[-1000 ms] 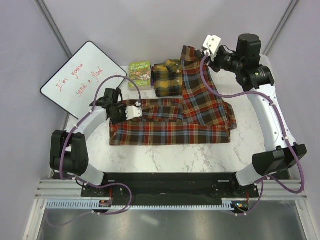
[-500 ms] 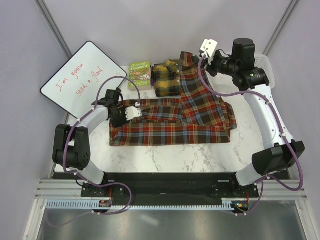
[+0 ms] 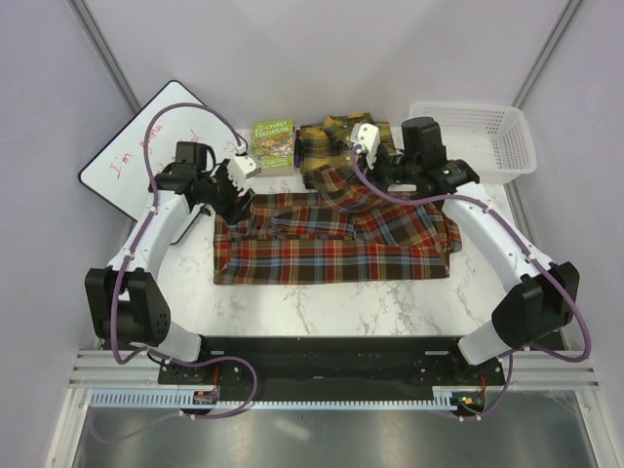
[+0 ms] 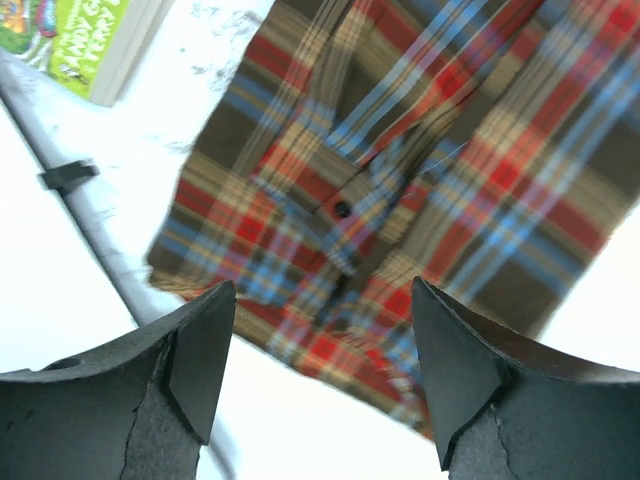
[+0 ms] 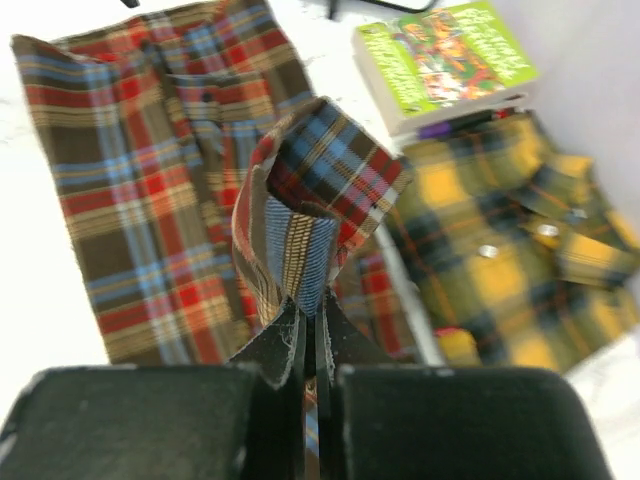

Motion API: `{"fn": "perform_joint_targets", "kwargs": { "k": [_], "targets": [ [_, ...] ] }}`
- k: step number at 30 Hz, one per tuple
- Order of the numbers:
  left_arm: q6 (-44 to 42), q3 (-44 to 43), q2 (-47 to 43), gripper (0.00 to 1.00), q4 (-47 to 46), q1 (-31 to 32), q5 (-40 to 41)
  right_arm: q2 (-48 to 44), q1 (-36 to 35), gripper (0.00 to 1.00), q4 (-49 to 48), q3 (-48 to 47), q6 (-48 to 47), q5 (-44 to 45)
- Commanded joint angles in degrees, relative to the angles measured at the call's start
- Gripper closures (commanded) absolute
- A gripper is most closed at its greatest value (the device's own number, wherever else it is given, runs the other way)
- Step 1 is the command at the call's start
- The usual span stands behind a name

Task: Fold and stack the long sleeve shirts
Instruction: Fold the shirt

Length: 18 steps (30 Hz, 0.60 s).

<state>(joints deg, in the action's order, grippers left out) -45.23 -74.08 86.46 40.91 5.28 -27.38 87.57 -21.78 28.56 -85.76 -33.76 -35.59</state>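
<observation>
The red-brown plaid long sleeve shirt [image 3: 331,244] lies spread across the middle of the table. My right gripper [image 3: 338,177] is shut on a raised fold of its cloth [image 5: 315,200], held above the shirt's back edge. In the right wrist view the fingertips [image 5: 300,335] pinch that fold tightly. The yellow and black shirt [image 3: 330,144] lies folded at the back, just behind the fold. My left gripper [image 4: 320,350] hangs open over the red-brown shirt's left end [image 4: 400,180], above a buttoned cuff [image 4: 343,209], with nothing between its fingers.
A small green book [image 3: 273,143] lies left of the yellow shirt, also in the left wrist view [image 4: 85,35]. A whiteboard [image 3: 122,161] leans at the far left. A white basket [image 3: 478,136] stands at the back right.
My left gripper has opened, let go of the shirt's left part and lifted back-left. My right gripper has carried its fold from the back right toward the middle, uncovering the basket.
</observation>
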Motion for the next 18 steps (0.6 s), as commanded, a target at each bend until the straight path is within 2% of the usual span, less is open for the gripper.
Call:
{"fn": "perform_joint_targets", "kwargs": {
  "k": [1, 6, 9, 13, 18],
  "targets": [
    [12.2, -0.2, -2.3, 0.21, 2.7, -1.8, -10.8, -2.6, -4.4, 1.0, -7.1, 4.9, 6.2, 2.6],
    [18.8, 2.0, -3.2, 0.18, 2.3, -2.5, -18.8, -2.8, -8.7, 1.0, -13.1, 11.7, 10.1, 9.9],
    [20.8, 3.1, -3.1, 0.17, 1.9, -2.5, -20.4, -2.1, -11.8, 1.0, -15.9, 15.1, 11.7, 12.6],
    [19.7, 7.1, -4.8, 0.15, -0.3, -2.5, -19.3, -0.5, -16.0, 1.0, -20.0, 17.2, 15.0, 19.8],
    [19.0, 9.0, -6.2, 0.15, -1.5, -2.5, -16.7, 5.1, -18.3, 1.0, -20.8, 14.7, 18.2, 23.2]
  ]
}}
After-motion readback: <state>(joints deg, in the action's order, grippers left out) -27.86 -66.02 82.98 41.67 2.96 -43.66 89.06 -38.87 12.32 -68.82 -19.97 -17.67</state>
